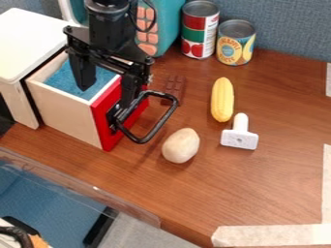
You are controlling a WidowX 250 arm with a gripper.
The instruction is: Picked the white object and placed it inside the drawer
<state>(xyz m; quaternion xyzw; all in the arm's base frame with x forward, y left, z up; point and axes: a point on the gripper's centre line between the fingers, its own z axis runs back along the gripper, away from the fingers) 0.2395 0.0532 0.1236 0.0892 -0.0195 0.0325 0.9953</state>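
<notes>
Comprises one black WidowX 250 arm (111, 10), placed at the top edge, left of centre, and hanging down through a black wrist (110, 36). Includes a thin black cable looped beside the arm. Terminates in one black two-finger gripper (107, 97), aimed downward. Carries two black fingers (82, 72), set apart, open, with tips low.
</notes>
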